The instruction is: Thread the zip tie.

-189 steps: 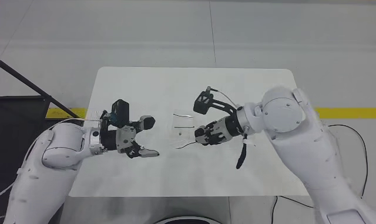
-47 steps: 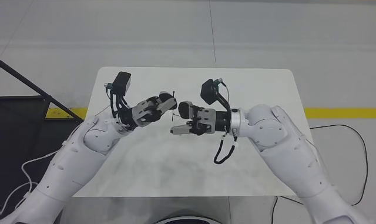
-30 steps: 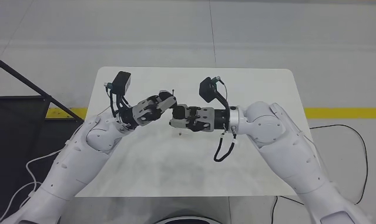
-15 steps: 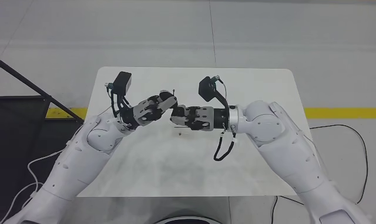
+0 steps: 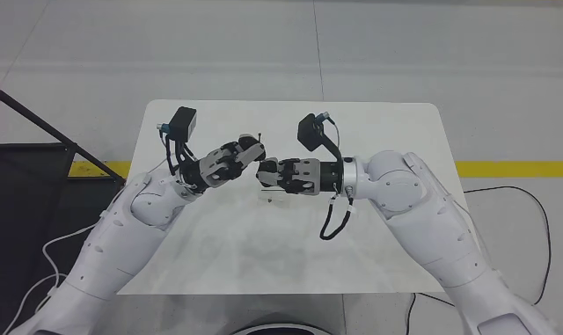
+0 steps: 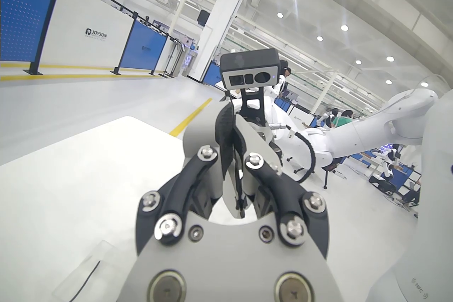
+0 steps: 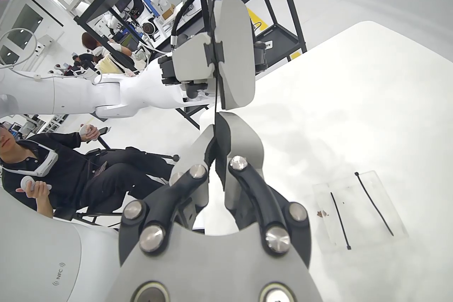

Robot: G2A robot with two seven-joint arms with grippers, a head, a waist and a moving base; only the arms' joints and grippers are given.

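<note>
— So, how far along is it?
— Nearest, the grey two-fingered right claw point(image 7: 216, 130) is clenched on one end of a thin black plastic zip tie point(image 7: 215, 105). Seen from above, it comes in from three o'clock over the middle of the flat white table point(image 5: 378, 247).
— And the other end?
— The strip runs straight across a short gap to the matching left claw point(image 7: 216, 45), which arrives from eight o'clock and is clamped on it too. The tips nearly touch.
— Threaded?
— I can't tell. The pads hide the tail, and no loop shows. I judge the pickup done, the lining-up under way, and the feeding and pulling through left to do.
— Anything farther off?
— Two spare black ties point(image 7: 373, 204) lie in a clear flat tray point(image 7: 357, 211) on the table, apart from both claws.
</note>
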